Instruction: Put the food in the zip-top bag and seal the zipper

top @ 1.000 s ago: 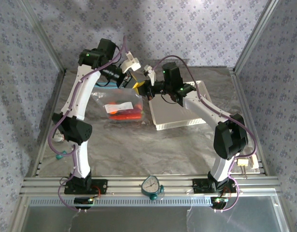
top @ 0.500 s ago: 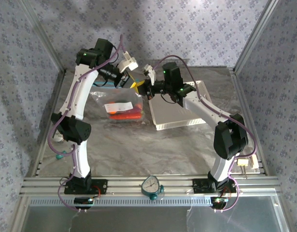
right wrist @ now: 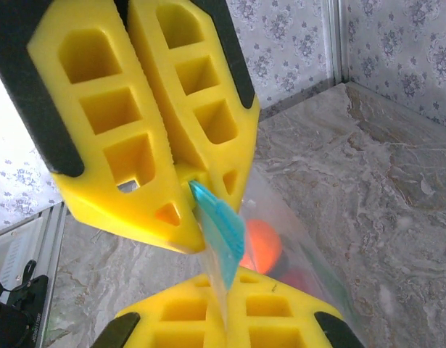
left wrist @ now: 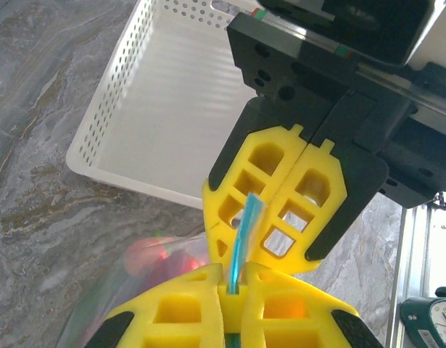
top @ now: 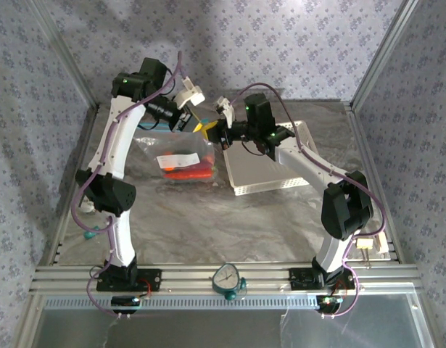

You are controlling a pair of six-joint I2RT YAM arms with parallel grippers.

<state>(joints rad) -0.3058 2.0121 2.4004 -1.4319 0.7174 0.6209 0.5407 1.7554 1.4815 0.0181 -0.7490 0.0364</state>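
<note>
Left gripper (left wrist: 233, 293): two yellow foam fingers pressed together, clamping the thin light-blue plastic zipper strip (left wrist: 244, 225) in the seam between them. Right gripper (right wrist: 217, 290): two yellow foam fingers likewise pressed flat together, pinching the same strip from the opposite side. The two grippers meet nearly tip to tip above the table.

One clear floppy plastic bag (top: 175, 148) runs from the held strip down and to the left onto the grey marbled tabletop (top: 208, 225). The orange and red toy food (top: 188, 174) lies inside the bag at its lower end. The right wrist view shows one round orange piece and one red piece through the film; the total number cannot be told.

One white perforated plastic basket (top: 270, 170) stands just right of the bag. One round dial gauge (top: 227, 279) sits on the near rail between the two arm bases.
</note>
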